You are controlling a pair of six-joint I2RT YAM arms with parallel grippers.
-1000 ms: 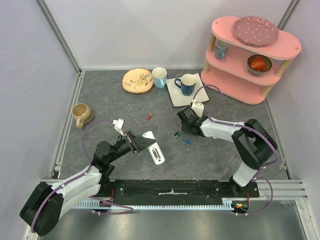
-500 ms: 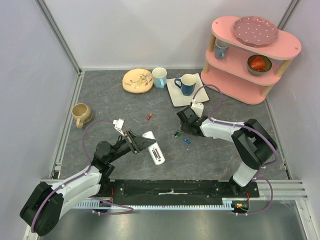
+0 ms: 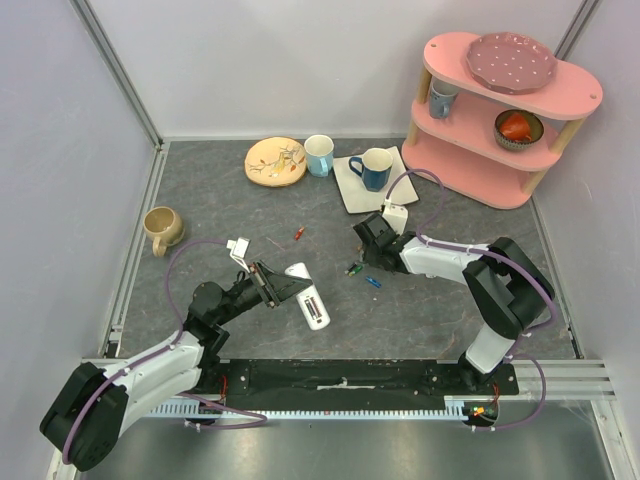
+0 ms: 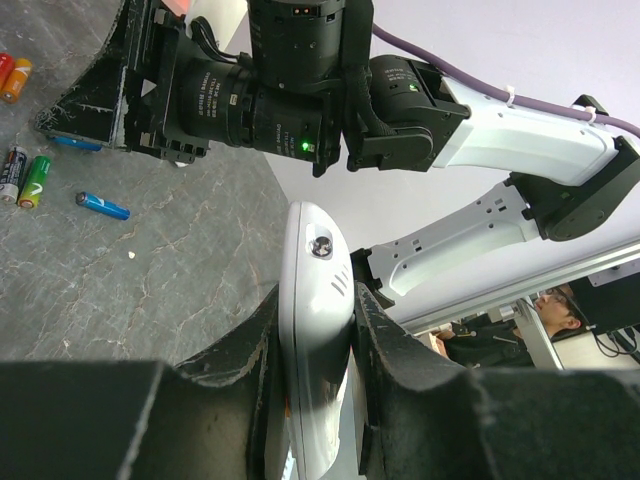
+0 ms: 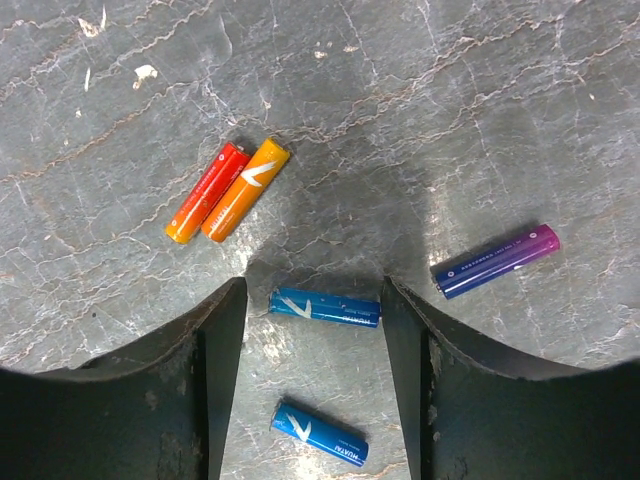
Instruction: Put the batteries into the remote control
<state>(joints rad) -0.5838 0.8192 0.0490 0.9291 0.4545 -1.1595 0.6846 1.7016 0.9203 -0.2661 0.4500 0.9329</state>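
Note:
My left gripper [image 3: 270,285] is shut on the white remote control [image 3: 309,297], holding it on edge between both fingers in the left wrist view [image 4: 316,300]. My right gripper [image 3: 364,256] is open and low over the mat, its jaws either side of a blue battery [image 5: 325,307] without touching it. A second blue battery [image 5: 320,434] lies nearer the wrist. A red and orange pair [image 5: 228,190] lies up left, and a purple-blue battery [image 5: 497,261] to the right. The left wrist view shows a blue battery [image 4: 103,206] and a green battery [image 4: 35,180].
A beige mug [image 3: 162,228] stands at the left. A patterned plate [image 3: 275,160], a light blue mug [image 3: 319,154] and a dark blue mug [image 3: 372,167] on a white tray stand at the back. A pink shelf [image 3: 505,110] fills the back right corner.

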